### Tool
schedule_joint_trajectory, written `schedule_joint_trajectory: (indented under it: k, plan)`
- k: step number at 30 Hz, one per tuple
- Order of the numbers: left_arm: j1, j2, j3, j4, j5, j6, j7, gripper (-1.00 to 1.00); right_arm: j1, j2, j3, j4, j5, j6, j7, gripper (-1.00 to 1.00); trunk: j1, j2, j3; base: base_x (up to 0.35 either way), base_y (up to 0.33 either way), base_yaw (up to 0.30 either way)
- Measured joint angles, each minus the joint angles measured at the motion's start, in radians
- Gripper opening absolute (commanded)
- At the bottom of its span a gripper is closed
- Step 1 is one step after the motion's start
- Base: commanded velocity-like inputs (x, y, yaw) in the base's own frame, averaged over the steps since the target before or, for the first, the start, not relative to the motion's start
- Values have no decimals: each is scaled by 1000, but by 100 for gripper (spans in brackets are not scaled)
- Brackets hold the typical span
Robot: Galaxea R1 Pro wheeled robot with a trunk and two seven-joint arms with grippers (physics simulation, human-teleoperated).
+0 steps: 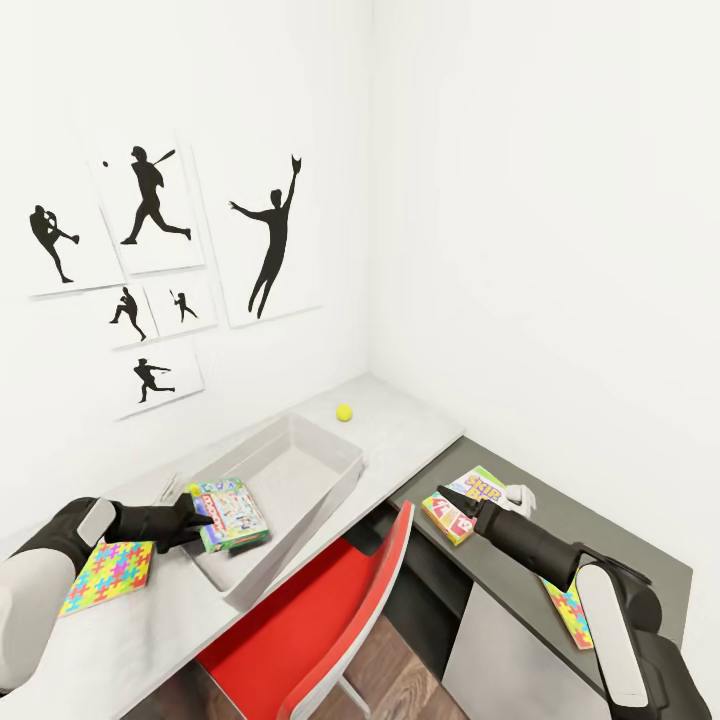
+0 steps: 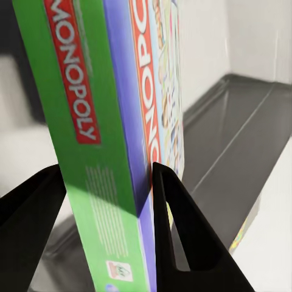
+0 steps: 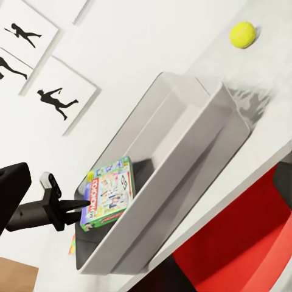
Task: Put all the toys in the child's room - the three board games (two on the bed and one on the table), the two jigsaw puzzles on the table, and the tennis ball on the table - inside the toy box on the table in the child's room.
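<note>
My left gripper (image 1: 203, 521) is shut on the edge of the white and green board game (image 1: 232, 515) with the red banner, holding it just above the near end of the pale grey toy box (image 1: 318, 482). Up close, both black fingers (image 2: 180, 226) clamp the game (image 2: 103, 121). The yellow-green board game (image 1: 460, 503) lies on the dark cabinet top, with my right gripper (image 1: 468, 505) right over it. I cannot make out whether those jaws are open. The tennis ball (image 1: 344, 412) rests on the table (image 1: 410, 430) beyond the toy box. One jigsaw puzzle (image 1: 108, 577) lies under my left arm and another (image 1: 567, 610) under my right forearm.
A red chair (image 1: 335, 610) is tucked against the table's front edge, below the toy box. The table runs into a white wall corner hung with black sports silhouettes (image 1: 150, 200). A small white object (image 1: 518, 494) sits beside the yellow-green game.
</note>
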Motion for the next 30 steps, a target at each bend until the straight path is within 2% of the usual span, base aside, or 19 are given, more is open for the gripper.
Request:
schedule_joint_trajectory:
  k: [4,7,10,30]
  plan:
    - [0,0,13,2,-2,1,0,-100,0,1,1,1,3,0,0,100,0,0,0,0,0,0]
    - [1,0,66,3,-25,-4,4,-100,0,1,4,2,5,0,0,100,0,0,0,0,0,0]
    - [1,0,93,4,-26,-4,13,-100,0,2,6,2,5,0,0,100,0,0,0,0,0,0]
    - [1,0,102,6,-25,-2,15,-100,0,5,10,2,7,0,0,100,0,0,0,0,0,0]
